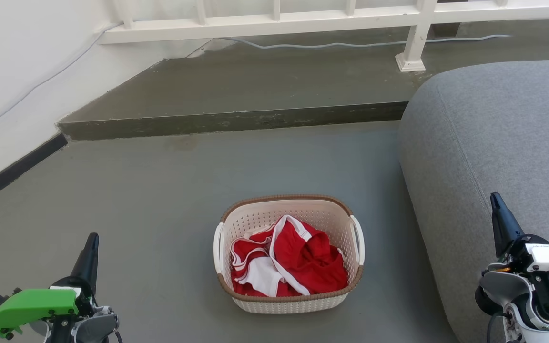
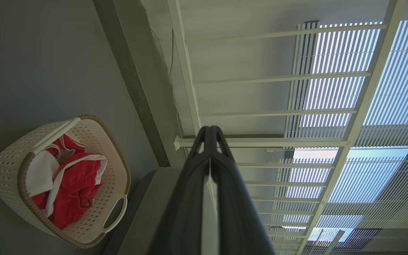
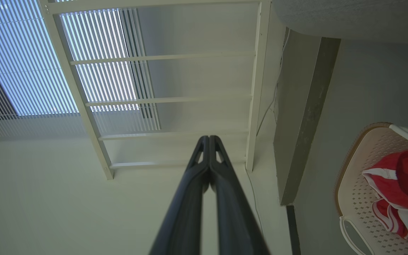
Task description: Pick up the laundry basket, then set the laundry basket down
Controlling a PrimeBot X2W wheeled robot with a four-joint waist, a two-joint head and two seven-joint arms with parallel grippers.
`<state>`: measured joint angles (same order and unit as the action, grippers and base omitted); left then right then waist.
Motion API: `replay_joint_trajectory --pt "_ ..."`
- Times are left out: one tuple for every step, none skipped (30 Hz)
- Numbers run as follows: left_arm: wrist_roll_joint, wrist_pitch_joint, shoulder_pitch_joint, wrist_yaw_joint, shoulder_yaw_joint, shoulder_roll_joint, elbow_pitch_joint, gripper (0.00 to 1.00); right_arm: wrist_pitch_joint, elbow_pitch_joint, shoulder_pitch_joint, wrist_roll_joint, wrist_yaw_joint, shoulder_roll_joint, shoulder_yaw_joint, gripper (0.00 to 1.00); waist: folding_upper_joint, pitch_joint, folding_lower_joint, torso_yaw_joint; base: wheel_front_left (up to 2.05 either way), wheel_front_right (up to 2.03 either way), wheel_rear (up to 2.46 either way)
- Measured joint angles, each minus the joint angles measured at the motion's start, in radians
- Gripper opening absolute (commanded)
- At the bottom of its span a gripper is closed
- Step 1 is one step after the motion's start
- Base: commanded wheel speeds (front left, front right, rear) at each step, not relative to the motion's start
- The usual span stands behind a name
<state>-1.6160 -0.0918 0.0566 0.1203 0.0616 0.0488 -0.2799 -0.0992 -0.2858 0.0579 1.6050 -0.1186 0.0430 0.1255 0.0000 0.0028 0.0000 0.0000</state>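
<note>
Laundry basket (image 1: 293, 305) on the grey floor (image 1: 136, 200): sofa (image 1: 493, 143) edge just right of it, step (image 1: 231, 121) well behind. Left gripper (image 1: 92, 240) and right gripper (image 1: 495, 200) flank it, well apart, fingers pressed together, empty.

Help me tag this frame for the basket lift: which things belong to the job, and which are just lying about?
Job: laundry basket, on the floor; left gripper and right gripper, both shut, apart from it.
Lying about: red and white clothes in the basket; grey cushion; white railing; cable.
</note>
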Motion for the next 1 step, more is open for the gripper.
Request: replay_joint_trajectory --pt "0.0 0.0 0.0 0.0 0.0 0.0 0.0 0.0 0.0 0.0 0.0 0.0 0.0 0.0 0.0 0.0 0.0 0.0 0.0 0.0 0.0 0.0 0.0"
